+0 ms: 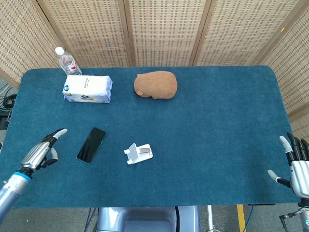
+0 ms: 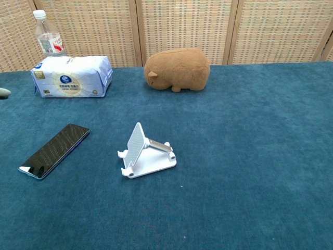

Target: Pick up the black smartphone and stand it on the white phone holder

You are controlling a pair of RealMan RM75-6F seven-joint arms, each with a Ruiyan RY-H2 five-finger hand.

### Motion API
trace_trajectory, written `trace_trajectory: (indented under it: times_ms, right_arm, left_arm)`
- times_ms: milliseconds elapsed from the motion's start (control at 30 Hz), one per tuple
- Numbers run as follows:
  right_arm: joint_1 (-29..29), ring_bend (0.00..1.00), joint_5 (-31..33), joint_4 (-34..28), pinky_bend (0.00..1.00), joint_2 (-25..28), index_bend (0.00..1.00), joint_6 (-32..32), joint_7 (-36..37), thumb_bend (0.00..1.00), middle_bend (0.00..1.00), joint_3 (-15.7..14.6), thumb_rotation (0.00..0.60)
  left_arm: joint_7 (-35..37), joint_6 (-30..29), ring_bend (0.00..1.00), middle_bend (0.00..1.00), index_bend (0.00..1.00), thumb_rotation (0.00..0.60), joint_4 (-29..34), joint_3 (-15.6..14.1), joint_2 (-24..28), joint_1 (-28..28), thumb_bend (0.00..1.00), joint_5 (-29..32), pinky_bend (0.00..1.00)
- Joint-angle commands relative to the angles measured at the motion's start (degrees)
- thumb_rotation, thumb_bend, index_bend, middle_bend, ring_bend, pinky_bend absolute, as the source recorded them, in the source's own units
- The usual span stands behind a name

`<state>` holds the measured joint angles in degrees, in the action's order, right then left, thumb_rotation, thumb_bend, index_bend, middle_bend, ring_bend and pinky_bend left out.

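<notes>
The black smartphone [image 1: 91, 145] [image 2: 54, 150] lies flat on the blue table cloth, left of the white phone holder [image 1: 139, 153] [image 2: 145, 153], which stands with its back plate raised. My left hand [image 1: 42, 149] hovers over the table's left part, a short way left of the phone, fingers apart and holding nothing; only a fingertip [image 2: 4, 93] shows at the left edge of the chest view. My right hand [image 1: 298, 163] stays at the table's far right edge, fingers spread, empty.
A tissue pack [image 1: 87, 88] [image 2: 72, 76] and a water bottle [image 1: 66, 62] [image 2: 48, 37] stand at the back left. A brown plush animal [image 1: 155, 84] [image 2: 177, 69] lies at the back middle. Wicker screens close the far side.
</notes>
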<state>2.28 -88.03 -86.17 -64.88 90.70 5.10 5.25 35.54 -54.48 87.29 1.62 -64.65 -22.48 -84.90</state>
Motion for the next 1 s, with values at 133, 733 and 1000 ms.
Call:
trace_trajectory:
  times_ms: [133,733,1000]
  right_arm:
    - [0.05,0.0,0.38,0.02,0.0,0.13,0.0,-0.21,0.45,0.1,0.0,0.16,0.6]
    - [0.44,0.0,1.1,0.24,0.0,0.38,0.0,-1.21,1.41,0.1,0.0,0.37,0.6]
    - [0.46,0.0,1.13,0.24,0.0,0.41,0.0,-1.27,1.48,0.1,0.0,0.36,0.6]
  left_arm:
    - [9.31,9.28,0.0,0.0,0.0,0.6,-6.79,1.71,-5.24,-6.38,1.0,2.44,0.0]
    - [14.57,17.9,0.0,0.0,0.0,0.6,-14.55,4.56,-13.91,-12.57,1.0,7.29,0.0]
    - [14.87,19.28,0.0,0.0,0.0,0.6,-15.24,5.22,-15.45,-13.84,1.0,7.97,0.0]
